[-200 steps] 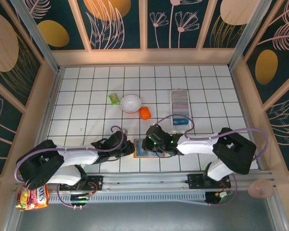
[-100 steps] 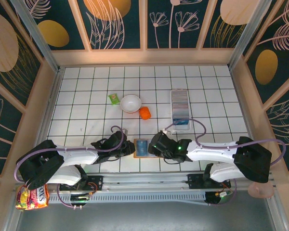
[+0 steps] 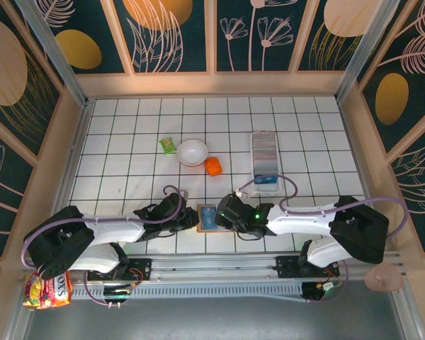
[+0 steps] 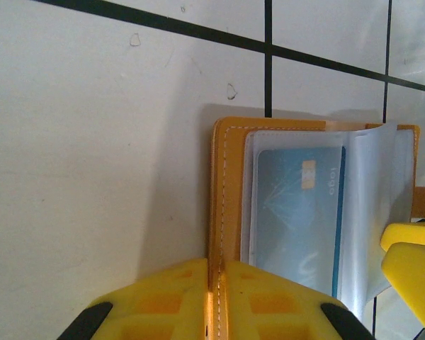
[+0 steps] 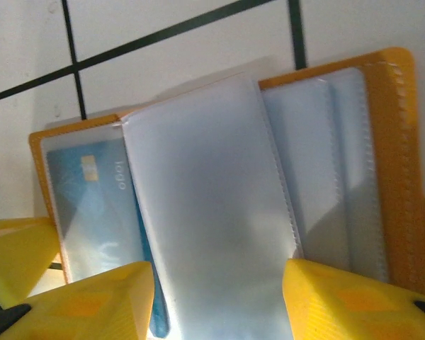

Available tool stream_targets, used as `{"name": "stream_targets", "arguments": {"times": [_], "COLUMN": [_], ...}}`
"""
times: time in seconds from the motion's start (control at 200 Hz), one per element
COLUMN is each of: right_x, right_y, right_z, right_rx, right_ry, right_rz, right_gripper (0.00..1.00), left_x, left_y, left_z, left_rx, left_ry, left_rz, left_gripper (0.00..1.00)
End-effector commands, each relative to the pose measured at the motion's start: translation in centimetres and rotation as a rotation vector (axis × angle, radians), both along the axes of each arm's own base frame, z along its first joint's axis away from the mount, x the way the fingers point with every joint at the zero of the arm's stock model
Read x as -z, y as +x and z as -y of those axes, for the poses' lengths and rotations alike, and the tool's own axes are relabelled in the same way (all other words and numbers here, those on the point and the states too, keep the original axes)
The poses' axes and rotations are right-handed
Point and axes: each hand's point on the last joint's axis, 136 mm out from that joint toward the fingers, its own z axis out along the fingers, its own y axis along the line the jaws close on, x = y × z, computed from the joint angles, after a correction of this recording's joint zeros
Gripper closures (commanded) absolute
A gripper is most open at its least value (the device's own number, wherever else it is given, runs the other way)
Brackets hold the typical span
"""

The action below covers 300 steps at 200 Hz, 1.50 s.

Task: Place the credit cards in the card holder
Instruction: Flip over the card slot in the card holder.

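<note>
Card (image 4: 297, 212) sleeved in wallet (image 4: 223, 184), beside left jaws.

Bowl (image 3: 192, 151), orange object (image 3: 213, 166) and card holder (image 3: 265, 163) block the table's (image 3: 120, 166) middle; wallet (image 3: 207, 218) by near edge; far corners free.

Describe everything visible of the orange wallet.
The wallet is tan-orange leather with pale edge stitching, lying open on the tiled table. Inside, clear plastic sleeves fan out; one holds a blue card. The left gripper is clamped on its edge; the right gripper, open, straddles a sleeve.
</note>
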Motion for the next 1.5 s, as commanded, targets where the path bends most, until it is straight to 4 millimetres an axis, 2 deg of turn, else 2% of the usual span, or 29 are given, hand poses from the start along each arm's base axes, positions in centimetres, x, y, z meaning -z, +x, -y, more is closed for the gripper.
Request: {"name": "stream_targets", "arguments": {"times": [0.0, 0.255, 0.445, 0.971, 1.211, 1.341, 1.496], "right_x": [0.4, -1.4, -0.9, -2.6, -3.8, -4.6, -5.6], "right_y": [-0.1, 0.7, 0.5, 1.0, 1.0, 1.0, 1.1], "right_z": [-0.7, -2.4, -2.9, -5.7, -7.2, -8.0, -9.0], "right_rx": [-0.011, -0.010, -0.002, -0.010, -0.023, -0.037, -0.060], "right_ry": [-0.010, 0.081, 0.150, 0.268, 0.324, 0.360, 0.407], "right_rz": [-0.006, 0.037, 0.013, 0.025, 0.044, 0.060, 0.075], "right_gripper": [0.47, 0.47, 0.47, 0.48, 0.48, 0.48, 0.48], "left_x": [1.0, 1.3, 1.5, 1.4, 1.2, 0.5, -0.5], "left_y": [-1.4, -1.4, -1.4, -1.4, -0.9, -0.2, 0.6], "left_z": [-0.2, -0.4, -0.6, -1.2, -2.7, -3.7, -5.7], "left_rx": [0.040, 0.033, 0.024, -0.003, -0.064, -0.112, -0.209], "left_ry": [0.007, 0.013, 0.012, -0.002, 0.030, 0.050, 0.070], "left_rz": [-0.046, -0.047, -0.047, -0.028, 0.013, 0.050, 0.103], "left_gripper": [0.87, 0.87, 0.88, 0.88, 0.83, 0.80, 0.76]}}
